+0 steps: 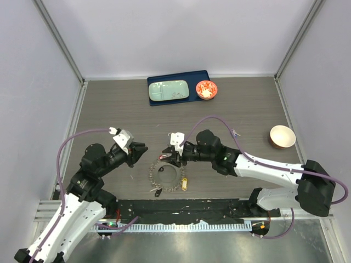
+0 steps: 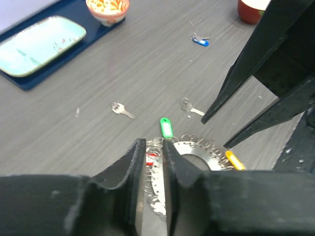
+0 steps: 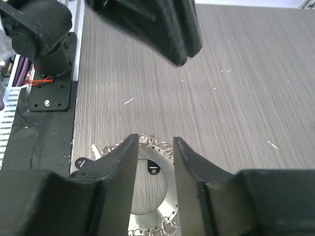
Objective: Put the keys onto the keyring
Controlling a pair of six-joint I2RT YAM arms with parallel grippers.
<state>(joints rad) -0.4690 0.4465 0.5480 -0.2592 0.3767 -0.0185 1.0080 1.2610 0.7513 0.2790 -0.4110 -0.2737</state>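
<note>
near the arms' bases, a wide thin metal keyring [image 1: 153,175] fringed with small silver wire rings lies flat on the grey wood-grain table [image 1: 109,109], with a green plastic tag [image 2: 166,127] on its far side and a yellow-headed key [image 1: 184,183] at its right edge. the left gripper [image 2: 153,147] hovers by the ring's left side, its jaws only slightly apart and pinching nothing. the right gripper [image 3: 155,140] hangs over the ring's far rim with its jaws clearly parted and empty. beyond lie two loose plain silver keys [image 2: 121,109], well apart, and farther right a blue-headed key [image 2: 200,41] and a beige bowl [image 1: 282,136]. at the far edge a dark blue tray [image 1: 175,77] carries a pale green plate [image 1: 169,91], with a red patterned bowl [image 1: 207,90] at the tray's right end.
</note>
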